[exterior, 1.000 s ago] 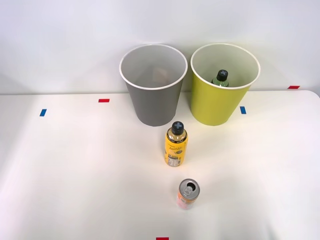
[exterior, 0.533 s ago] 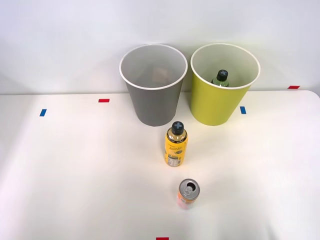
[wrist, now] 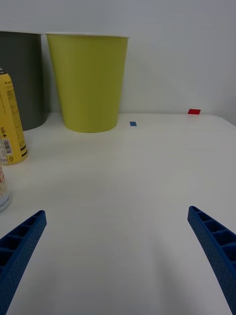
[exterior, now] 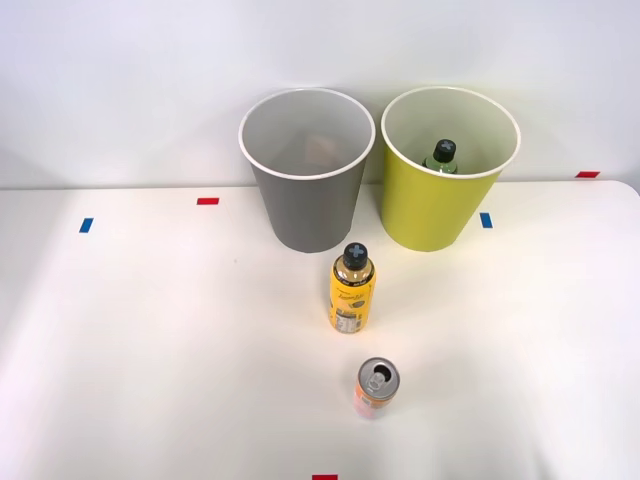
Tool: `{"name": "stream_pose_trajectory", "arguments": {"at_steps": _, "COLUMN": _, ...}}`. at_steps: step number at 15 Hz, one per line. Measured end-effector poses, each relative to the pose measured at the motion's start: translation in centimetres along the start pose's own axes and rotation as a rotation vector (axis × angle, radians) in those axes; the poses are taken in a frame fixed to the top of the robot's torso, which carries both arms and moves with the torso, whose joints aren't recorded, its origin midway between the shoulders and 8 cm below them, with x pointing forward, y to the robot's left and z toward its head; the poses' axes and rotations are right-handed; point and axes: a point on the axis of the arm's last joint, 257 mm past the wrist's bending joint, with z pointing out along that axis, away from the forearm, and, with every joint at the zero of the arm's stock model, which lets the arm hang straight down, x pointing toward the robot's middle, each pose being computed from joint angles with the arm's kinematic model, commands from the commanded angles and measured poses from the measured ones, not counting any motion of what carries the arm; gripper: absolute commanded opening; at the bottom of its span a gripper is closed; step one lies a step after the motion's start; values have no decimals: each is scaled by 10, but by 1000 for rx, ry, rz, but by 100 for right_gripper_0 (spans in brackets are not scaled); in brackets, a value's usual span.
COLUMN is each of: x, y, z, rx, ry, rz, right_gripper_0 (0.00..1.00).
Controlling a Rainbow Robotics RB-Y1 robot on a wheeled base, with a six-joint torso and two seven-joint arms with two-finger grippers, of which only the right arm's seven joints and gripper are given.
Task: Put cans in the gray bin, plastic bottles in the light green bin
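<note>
Right arm's jaws [wrist: 118, 256] gaped wide, empty, low over the white worktop [exterior: 150, 350]. Nothing shifted in the last second: orange silver-topped can [exterior: 376, 388] and yellow black-capped bottle [exterior: 351, 288] stood unsorted; greenish bottle [exterior: 441, 156] inside yellow-green bin [exterior: 430, 210]; gray bin [exterior: 310, 205] awaited the can.

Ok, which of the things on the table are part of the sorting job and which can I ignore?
Job:
- orange can
- yellow bottle
- black-capped bottle, already in the light green bin
- gray bin
- right claw, open

Ignore:
- red tape marks
- blue tape marks
- white table
</note>
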Motion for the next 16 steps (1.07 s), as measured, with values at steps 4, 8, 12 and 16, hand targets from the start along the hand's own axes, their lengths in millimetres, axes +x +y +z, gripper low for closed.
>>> {"name": "stream_pose_trajectory", "arguments": {"at_steps": 4, "x": 0, "y": 0, "z": 0, "rx": 0, "ry": 0, "rz": 0, "right_gripper_0": 100}}
{"name": "stream_pose_trajectory", "arguments": {"at_steps": 8, "x": 0, "y": 0, "z": 0, "rx": 0, "ry": 0, "rz": 0, "right_gripper_0": 100}}
{"name": "stream_pose_trajectory", "arguments": {"at_steps": 12, "x": 0, "y": 0, "z": 0, "rx": 0, "ry": 0, "rz": 0, "right_gripper_0": 100}}
{"name": "stream_pose_trajectory", "arguments": {"at_steps": 16, "x": 0, "y": 0, "z": 0, "rx": 0, "ry": 0, "rz": 0, "right_gripper_0": 100}}
